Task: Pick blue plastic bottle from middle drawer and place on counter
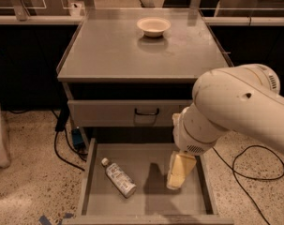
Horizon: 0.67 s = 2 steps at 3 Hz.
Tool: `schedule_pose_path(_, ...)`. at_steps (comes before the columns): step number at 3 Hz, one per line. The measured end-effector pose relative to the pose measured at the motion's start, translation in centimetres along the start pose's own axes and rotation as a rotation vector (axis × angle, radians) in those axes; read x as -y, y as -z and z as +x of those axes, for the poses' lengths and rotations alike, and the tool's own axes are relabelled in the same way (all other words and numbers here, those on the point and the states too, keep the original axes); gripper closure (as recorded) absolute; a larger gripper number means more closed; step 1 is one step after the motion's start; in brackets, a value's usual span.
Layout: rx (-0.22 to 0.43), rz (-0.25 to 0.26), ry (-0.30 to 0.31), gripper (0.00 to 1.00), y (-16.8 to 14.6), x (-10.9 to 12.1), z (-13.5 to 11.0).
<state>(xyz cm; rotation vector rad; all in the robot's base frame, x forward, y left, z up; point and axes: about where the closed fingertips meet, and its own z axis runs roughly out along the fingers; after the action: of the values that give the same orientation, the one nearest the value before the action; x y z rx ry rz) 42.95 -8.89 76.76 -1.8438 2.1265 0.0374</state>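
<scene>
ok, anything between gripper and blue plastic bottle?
Camera view shows only bare, shadowed middle drawer floor between the blue plastic bottle and the gripper low over it.
</scene>
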Motion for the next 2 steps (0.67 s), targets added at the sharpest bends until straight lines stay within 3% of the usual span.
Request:
schedule_pose_path(1,-0.012,0.0,-0.002,0.0,-0.9,-0.1,-0.2)
schedule_pose_path(2,-0.041,0.038,-0.006,0.0,-3.9,1.1,-1.8)
